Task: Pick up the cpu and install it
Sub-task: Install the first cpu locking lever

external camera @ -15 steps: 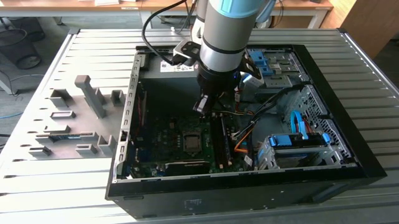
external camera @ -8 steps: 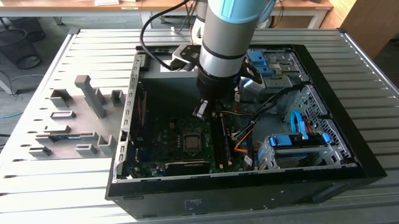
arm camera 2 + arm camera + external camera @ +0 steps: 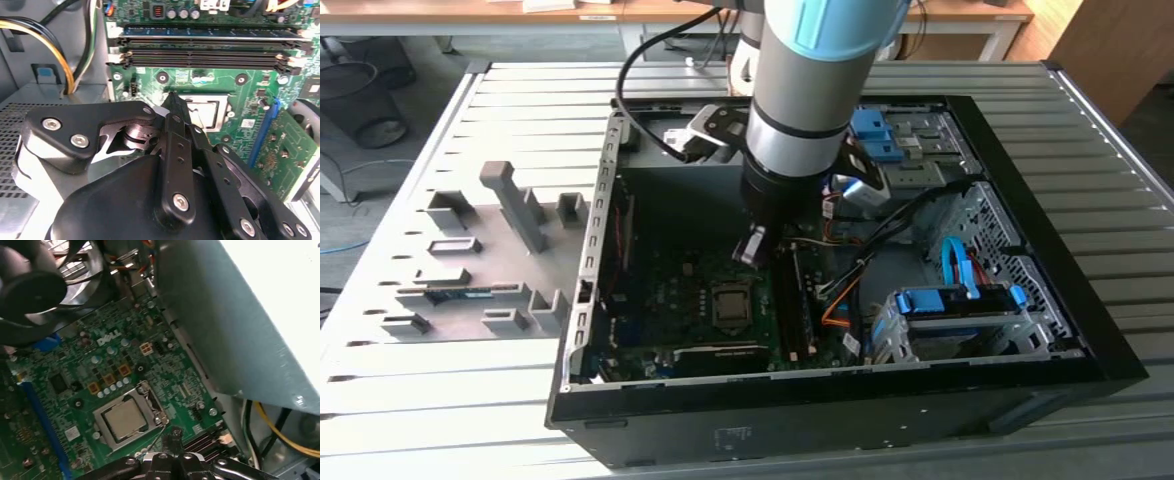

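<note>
First wrist view: we see the cpu seated in its socket, gripper closed, empty, just beside.

An open black computer case lies on a slatted grey metal table. A green motherboard covers its floor, with dark memory slots along one side. Blue drive brackets sit near the case's corner at the exterior view's right. Yellow cables run beside the board. A grey fixture tray rests on the table beside the case.
</note>
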